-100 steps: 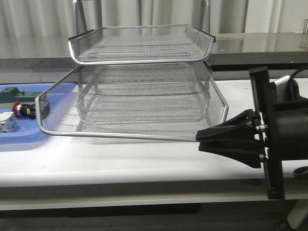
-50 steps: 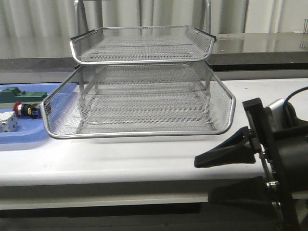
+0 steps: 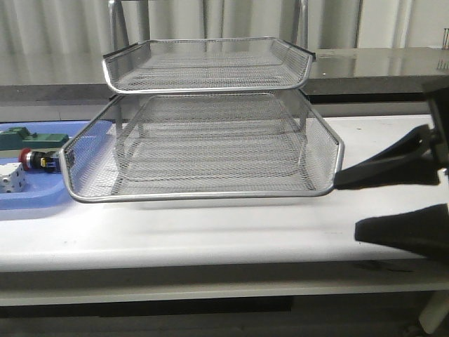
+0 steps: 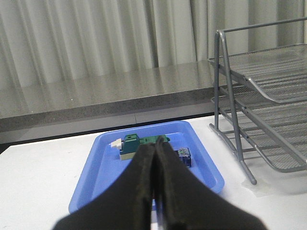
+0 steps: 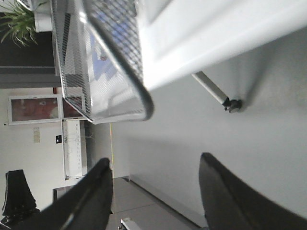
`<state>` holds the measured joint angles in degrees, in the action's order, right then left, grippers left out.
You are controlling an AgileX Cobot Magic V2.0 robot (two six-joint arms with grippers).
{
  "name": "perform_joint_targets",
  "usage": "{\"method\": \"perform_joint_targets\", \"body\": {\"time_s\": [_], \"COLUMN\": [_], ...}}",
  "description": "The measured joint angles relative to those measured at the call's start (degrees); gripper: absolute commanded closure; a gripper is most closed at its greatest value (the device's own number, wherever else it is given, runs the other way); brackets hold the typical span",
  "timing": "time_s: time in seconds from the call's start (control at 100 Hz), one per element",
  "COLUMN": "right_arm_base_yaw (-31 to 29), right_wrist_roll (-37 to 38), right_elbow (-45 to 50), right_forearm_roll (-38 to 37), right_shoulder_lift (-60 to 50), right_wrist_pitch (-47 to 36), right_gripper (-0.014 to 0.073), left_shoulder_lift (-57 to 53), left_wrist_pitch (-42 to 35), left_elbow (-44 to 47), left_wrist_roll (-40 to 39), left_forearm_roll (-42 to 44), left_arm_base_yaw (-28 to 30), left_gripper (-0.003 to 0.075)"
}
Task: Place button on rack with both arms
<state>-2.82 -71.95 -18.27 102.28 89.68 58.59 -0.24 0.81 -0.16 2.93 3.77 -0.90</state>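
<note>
Button is sitting in the blue tray, just ahead of the left pincer in its wrist view, mostly hidden behind the fingertips. In the front view you can see the red cap next to a green block and a white block. That left pincer is clenched with nothing in it, fingers pressed together, hanging above the near end of the tray.

Right pincer is released and empty, jaws spread wide, with its upper finger tip just beside the rack at the lower tier's front corner. Whether it's actually touching the rim, can't tell.

My read: the pick hasn't happened yet, so the left side needs to spread its fingers before dropping. Aim for the black barrel rather than the round cap, since the cap looks like it'd squirt out. The green block is right beside it, so come down narrow and straight. The rack looks light on the tabletop, so the right pincer probably wants to steady that rim while the button goes in. The lower tier seems like the easiest target.
</note>
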Motion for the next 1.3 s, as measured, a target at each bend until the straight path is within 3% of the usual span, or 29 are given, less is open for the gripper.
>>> {"method": "perform_joint_targets", "body": {"time_s": [0.18, 0.41, 0.72, 0.93, 1.12, 1.3], "right_arm_base_yaw": [-2.8, -3.2, -3.2, -3.2, -3.2, -1.8], "right_wrist_roll": [5.7, 20.6, 44.3, 58.8, 65.7, 66.9], "right_elbow": [0.0, -4.8, -19.8, -24.4, -24.6, -24.6], "right_forearm_roll": [-8.7, -29.6, -63.5, -81.1, -92.2, -95.4], "right_shoulder_lift": [-11.7, -26.6, -40.7, -47.1, -53.4, -58.0], "right_wrist_pitch": [-5.5, -12.5, -7.0, -0.9, 2.9, 3.5], "right_gripper": [0.0173, 0.0173, 0.0239, 0.0239, 0.0239, 0.0246], "left_shoulder_lift": [0.0, 0.0, 0.0, 0.0, 0.0, 0.0], "left_wrist_pitch": [0.0, 0.0, 0.0, 0.0, 0.0, 0.0], "left_elbow": [0.0, 0.0, 0.0, 0.0, 0.0, 0.0], "left_wrist_roll": [0.0, 0.0, 0.0, 0.0, 0.0, 0.0], "left_forearm_roll": [0.0, 0.0, 0.0, 0.0, 0.0, 0.0], "left_arm_base_yaw": [0.0, 0.0, 0.0, 0.0, 0.0, 0.0], "left_gripper": [0.0741, 0.0741, 0.0741, 0.0741, 0.0741, 0.0741]}}
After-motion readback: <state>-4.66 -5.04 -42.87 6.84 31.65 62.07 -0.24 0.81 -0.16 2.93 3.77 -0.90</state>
